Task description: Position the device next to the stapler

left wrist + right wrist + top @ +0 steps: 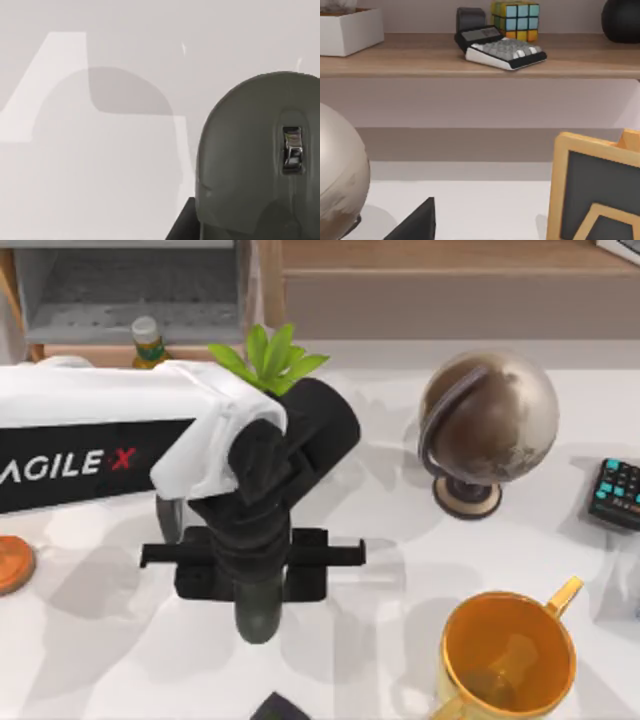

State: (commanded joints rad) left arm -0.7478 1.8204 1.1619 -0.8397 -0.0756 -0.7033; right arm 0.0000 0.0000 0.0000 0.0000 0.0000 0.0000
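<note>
Left gripper (255,575) hangs over the table's (400,570) middle; its fingers are closed on the mouse. It holds the mouse (257,615) off the table, dark grey, rounded, with a silvery scroll wheel, bare table beside it toward the front-left corner.

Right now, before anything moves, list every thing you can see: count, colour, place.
mouse: one, dark grey, middle, in the left gripper
plant: one, green, behind the left arm
bottle: one, yellow, white cap, back left
globe: one, bronze and silver, right of middle
mug: one, yellow, front right
keypad: one, black, teal keys, right edge
disc: one, copper, left edge
calculator: one, black and white, on the shelf
cube: one, many-coloured, behind the calculator
left arm: one, white, reaching in from the left
left gripper: one, black, holding the mouse
</note>
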